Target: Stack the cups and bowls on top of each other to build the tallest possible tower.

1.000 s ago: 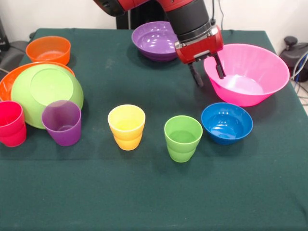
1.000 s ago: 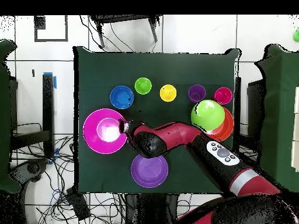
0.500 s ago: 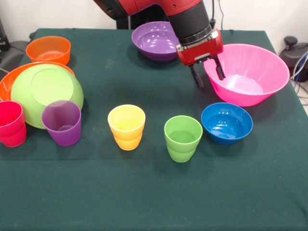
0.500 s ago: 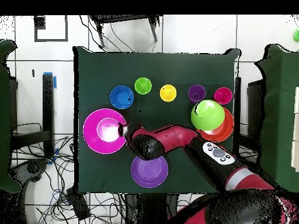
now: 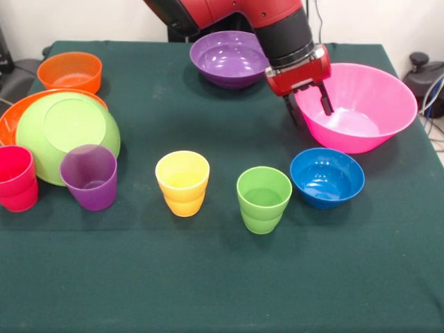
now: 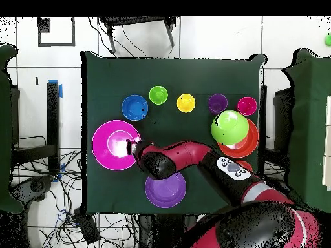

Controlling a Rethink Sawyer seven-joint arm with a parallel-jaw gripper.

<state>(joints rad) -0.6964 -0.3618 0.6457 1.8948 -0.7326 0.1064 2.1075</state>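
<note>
My gripper is open at the near-left rim of the upright pink bowl, one finger outside the wall and the other inside. Behind it sits the purple bowl. In front are the small blue bowl, green cup, yellow cup, purple cup and red cup in a rough row. The lime green bowl lies upside down on the large orange bowl; that is the only pile.
A small orange bowl stands at the far left of the green tablecloth. The arm crosses the table between the purple bowl and the lime bowl. Cables lie on the floor around the table.
The gripper has shifted a little to the right in the front view, further over the pink bowl's rim. The bowls and cups have not moved.
</note>
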